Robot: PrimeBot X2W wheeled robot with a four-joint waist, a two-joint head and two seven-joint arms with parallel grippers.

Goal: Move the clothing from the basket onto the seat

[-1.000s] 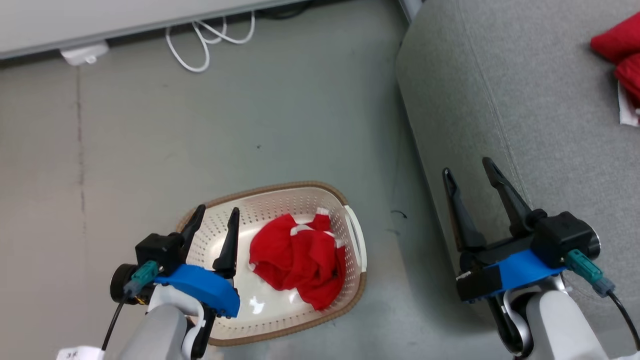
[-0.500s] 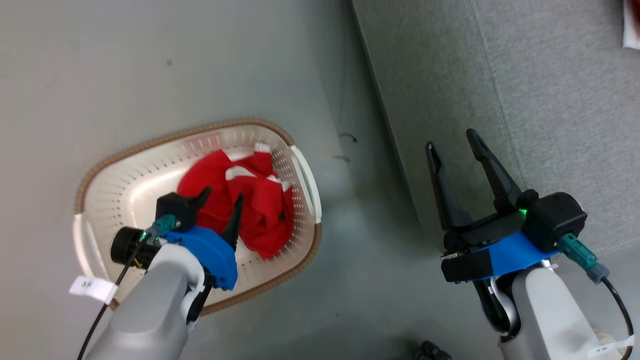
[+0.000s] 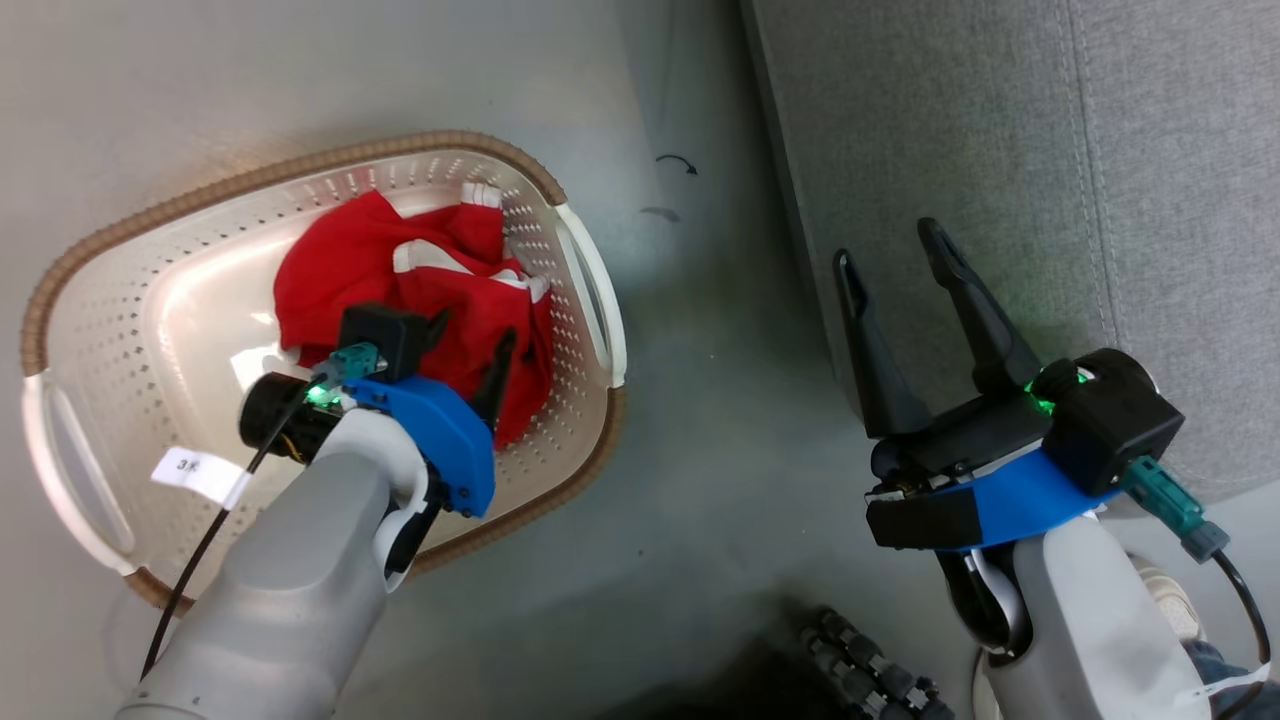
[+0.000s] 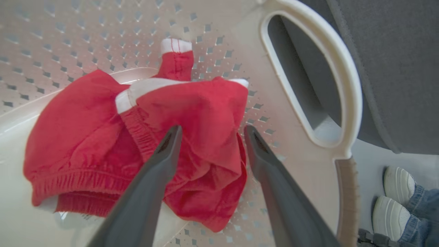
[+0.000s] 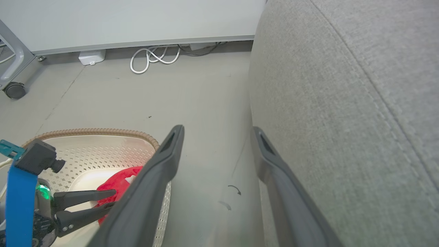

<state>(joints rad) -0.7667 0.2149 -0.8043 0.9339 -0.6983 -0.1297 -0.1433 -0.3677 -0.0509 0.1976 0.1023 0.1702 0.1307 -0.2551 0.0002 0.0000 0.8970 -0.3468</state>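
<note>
Your left gripper (image 4: 212,129) claw stood apart over bright red white-trimmed fabric clothing (image 4: 85,130), handle end of cream perforated plastic basket (image 3: 100,330). Looked light, floppy; you'd grab bunched middle fold.

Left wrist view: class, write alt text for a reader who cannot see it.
The left end effector, jaws open, points at crumpled red clothing with white trim lying in a cream perforated basket. Past the basket's handle are a grey sofa and a person's white shoes.

The grey floor (image 3: 700,420) carries the basket (image 3: 110,300), the seat (image 3: 950,120) and a coiled white cable (image 5: 152,57).
</note>
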